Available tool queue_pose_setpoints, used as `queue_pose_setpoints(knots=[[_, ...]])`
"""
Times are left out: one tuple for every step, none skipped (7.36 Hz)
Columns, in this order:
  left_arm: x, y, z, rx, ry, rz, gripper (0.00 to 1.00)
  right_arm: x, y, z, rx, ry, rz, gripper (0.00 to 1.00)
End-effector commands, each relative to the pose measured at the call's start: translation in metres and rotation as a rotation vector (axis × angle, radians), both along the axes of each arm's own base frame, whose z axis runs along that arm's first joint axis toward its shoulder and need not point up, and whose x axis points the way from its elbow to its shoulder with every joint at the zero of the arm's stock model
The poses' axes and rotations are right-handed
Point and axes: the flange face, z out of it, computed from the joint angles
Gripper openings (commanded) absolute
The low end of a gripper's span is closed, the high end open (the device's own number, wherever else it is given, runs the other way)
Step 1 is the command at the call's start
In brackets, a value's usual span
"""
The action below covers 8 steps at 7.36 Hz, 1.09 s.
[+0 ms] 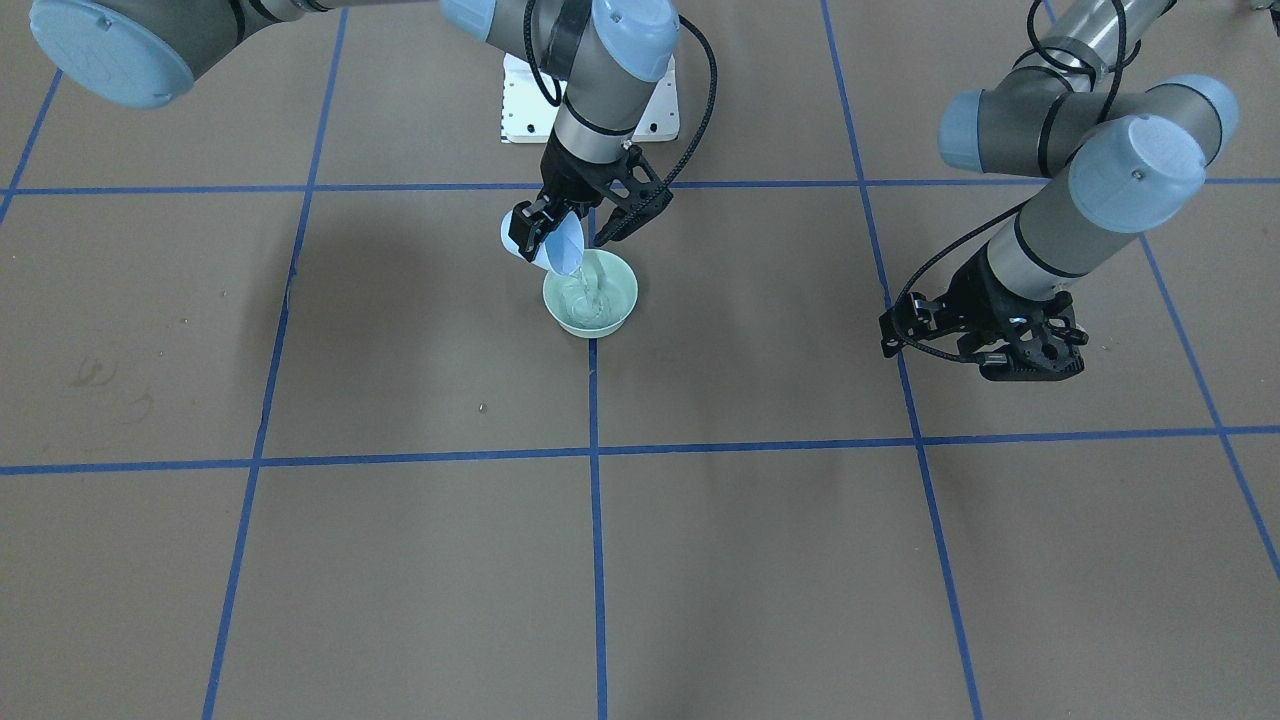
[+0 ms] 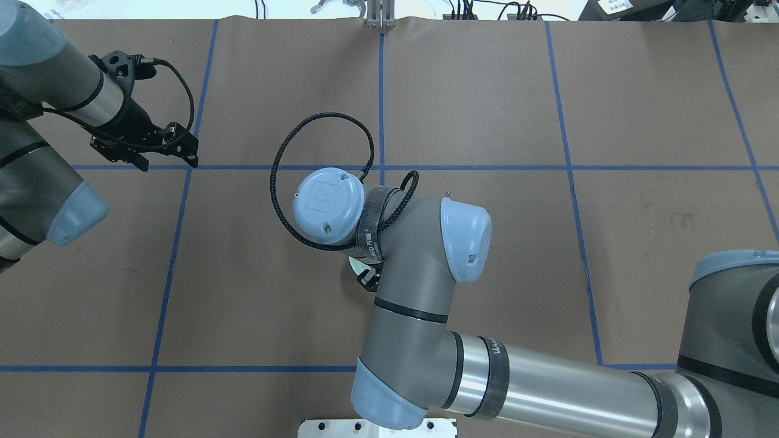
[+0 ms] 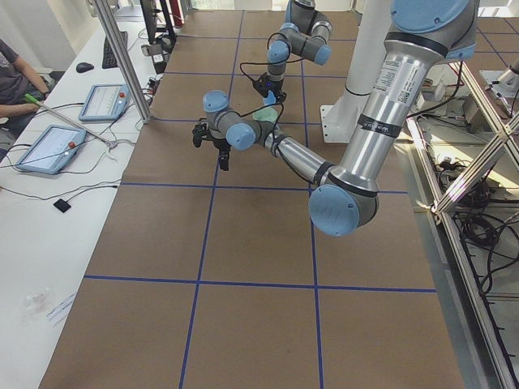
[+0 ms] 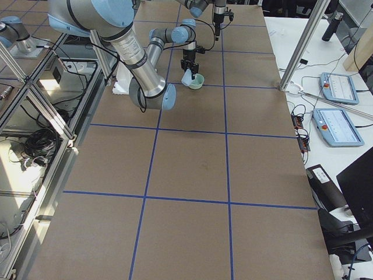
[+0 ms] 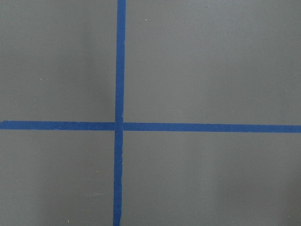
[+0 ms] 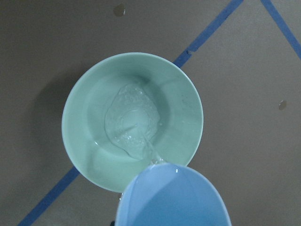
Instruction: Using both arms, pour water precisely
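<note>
The right gripper (image 1: 578, 222) is clamped on a pale blue cup (image 1: 560, 250), tipped mouth-down over a green bowl (image 1: 625, 300). How the fingers sit on the cup wall is hard to make out. The water (image 6: 131, 125) lies as a shiny rippled pool in the bottom of the bowl, with a thin stream running to it from the cup's lip.

In the overhead view the right arm (image 2: 414, 292) covers nearly all of this, and only a sliver of cup or bowl shows under the wrist. The right wrist view cuts the cup off at its lower edge and shows no fingers. The left wrist view shows only brown table (image 5: 211, 61) and a crossing of blue tape (image 5: 117, 70).

The bowl stands on a tape line, near the white base plate (image 1: 520, 100). A person (image 3: 12, 69) sits at a side table.

The right arm reaches out with its wrist turned down over the bowl. The left arm (image 1: 1100, 180) is bent, well apart. The left gripper (image 2: 169, 159) points down, jaws spread, holding nothing.
</note>
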Motion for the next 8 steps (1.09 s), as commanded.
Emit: queue_pose_setpoints(knots=[[0.0,0.0,0.001,-0.001,-0.001,0.0,0.99,-0.001,-0.002,0.002,0.002,0.023,-0.015,0.0],[0.0,0.0,0.002,-0.002,-0.002,0.0,0.99,-0.001,-0.003,0.003,0.015,0.028,-0.049,0.0],[0.0,0.0,0.002,-0.002,-0.002,0.0,0.99,0.0,-0.004,0.003,0.011,0.037,-0.051,0.0],[0.0,0.0,0.002,-0.002,-0.002,0.0,0.99,0.001,-0.005,0.001,0.011,0.039,-0.05,0.0],[0.0,0.0,0.002,-0.002,-0.002,0.0,0.99,0.002,-0.005,0.0,0.011,0.039,-0.05,0.0],[0.0,0.0,0.002,-0.002,-0.002,0.0,0.99,0.001,-0.006,-0.002,0.013,0.038,-0.049,0.0],[0.0,0.0,0.002,-0.002,-0.002,0.0,0.99,0.0,-0.007,-0.01,0.012,0.055,-0.052,0.0],[0.0,0.0,0.002,-0.002,-0.002,0.0,0.99,-0.005,-0.009,-0.024,0.013,0.086,-0.073,0.0]])
